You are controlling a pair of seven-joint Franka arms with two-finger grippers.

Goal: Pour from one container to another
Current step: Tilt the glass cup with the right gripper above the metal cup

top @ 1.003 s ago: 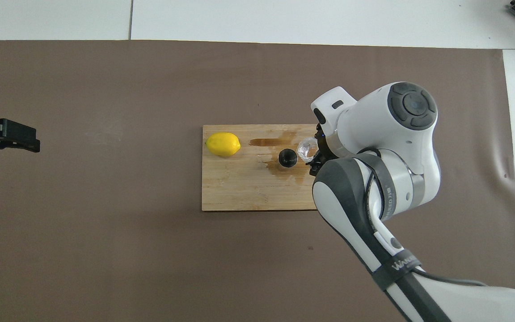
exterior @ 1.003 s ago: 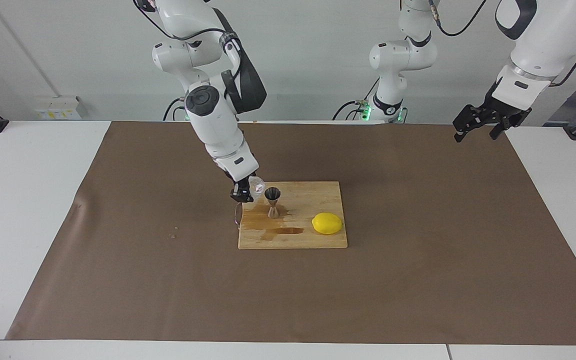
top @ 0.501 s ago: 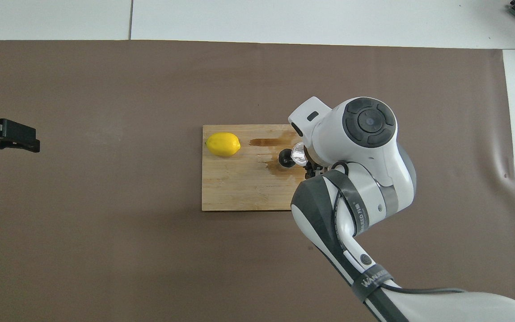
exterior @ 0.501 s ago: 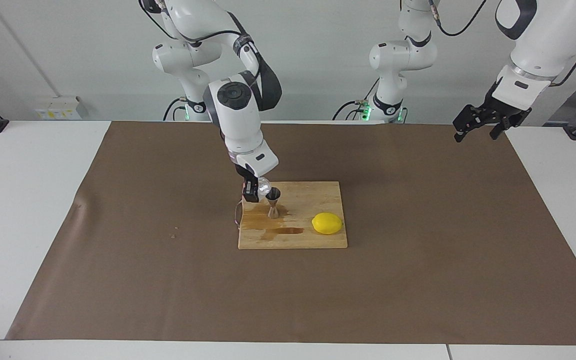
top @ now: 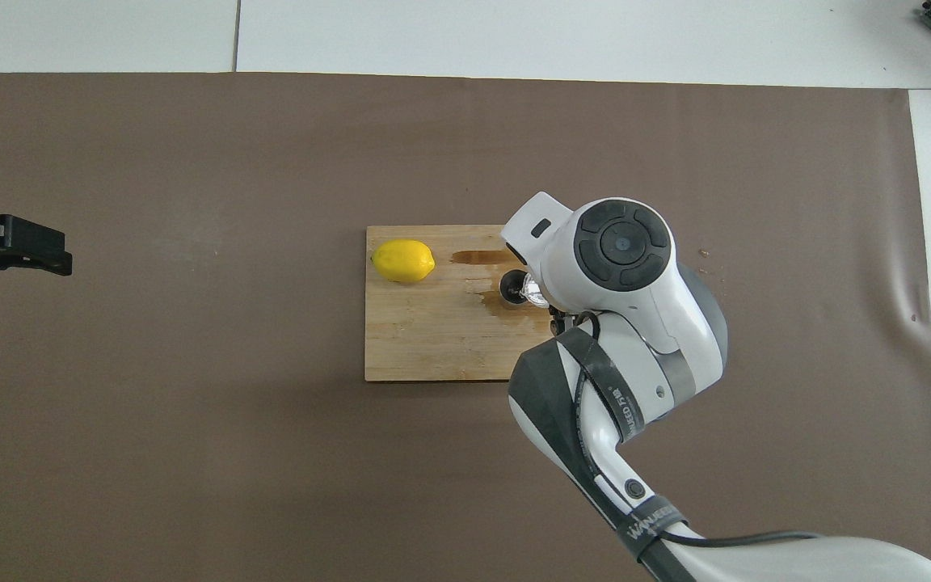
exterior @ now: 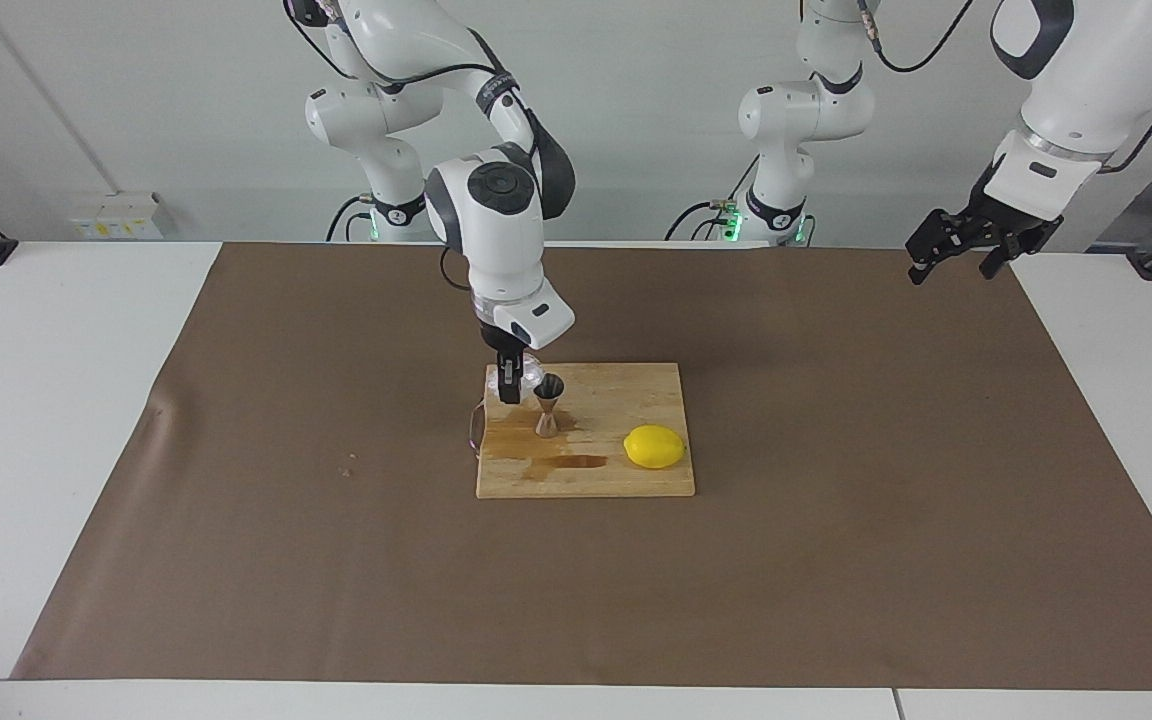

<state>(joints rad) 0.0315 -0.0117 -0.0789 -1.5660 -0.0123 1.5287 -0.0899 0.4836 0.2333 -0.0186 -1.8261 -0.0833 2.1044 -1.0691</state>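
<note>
The glass cup (exterior: 526, 377) is gripped by the closed fingers of the right gripper (exterior: 509, 388) and held tipped just above the board (exterior: 636, 480), its mouth turned toward the jigger (exterior: 547, 404), which stands upright on the board's wet stain right beside it. The cup is set at the jigger's upper rim, toward the right arm's end. The left gripper (exterior: 966, 245) is kept waiting, fingers spread, over the mat's side edge. A lemon (exterior: 654, 446) is seen nearby. Lettering on the right arm's band cannot be read.
</note>
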